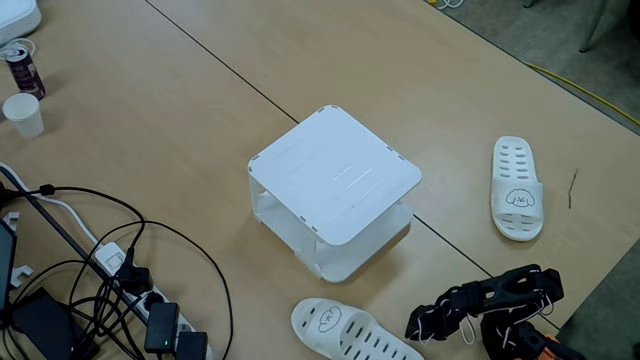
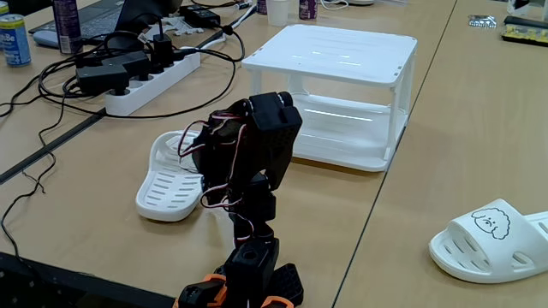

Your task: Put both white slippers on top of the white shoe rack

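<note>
Arm moving, both white slippers off the white shoe rack (image 1: 335, 180).
Nearer slipper (image 1: 345, 330) lies just beside the claw (image 1: 425, 325) along the surface's (image 1: 200, 130) near edge; claw's spread unreadable.

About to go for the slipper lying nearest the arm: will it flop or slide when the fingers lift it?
The slipper looks like moulded rubber, so probably light and only slightly bendy. Its strap arch stands up on its own, suggesting it holds shape. Lying flat on the smooth table, it may skid if nudged rather than roll or tip.
</note>
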Motion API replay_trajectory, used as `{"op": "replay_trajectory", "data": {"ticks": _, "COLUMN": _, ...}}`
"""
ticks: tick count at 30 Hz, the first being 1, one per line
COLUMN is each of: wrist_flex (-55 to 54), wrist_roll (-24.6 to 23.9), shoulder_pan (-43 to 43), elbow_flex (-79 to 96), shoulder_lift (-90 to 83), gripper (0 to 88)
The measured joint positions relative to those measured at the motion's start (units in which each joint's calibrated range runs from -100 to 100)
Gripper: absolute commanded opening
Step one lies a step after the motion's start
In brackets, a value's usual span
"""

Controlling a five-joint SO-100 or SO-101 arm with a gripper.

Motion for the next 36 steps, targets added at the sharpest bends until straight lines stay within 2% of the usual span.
{"op": "replay_trajectory", "data": {"ticks": 11, "wrist_flex": 0.00, "wrist_roll": 0.00, "shoulder_pan": -5.77, "elbow_flex": -7.28, "shoulder_lift": 9.98, "gripper": 0.7}}
{"op": "replay_trajectory", "data": {"ticks": 27, "wrist_flex": 0.00, "wrist_roll": 0.00, "shoulder_pan": -16.03, "elbow_flex": -33.42, "shoulder_lift": 31.42, "gripper": 0.7}}
{"op": "replay_trajectory", "data": {"ticks": 36, "wrist_flex": 0.09, "wrist_roll": 0.00, "shoulder_pan": -17.60, "elbow_flex": -49.42, "shoulder_lift": 42.80, "gripper": 0.7}}
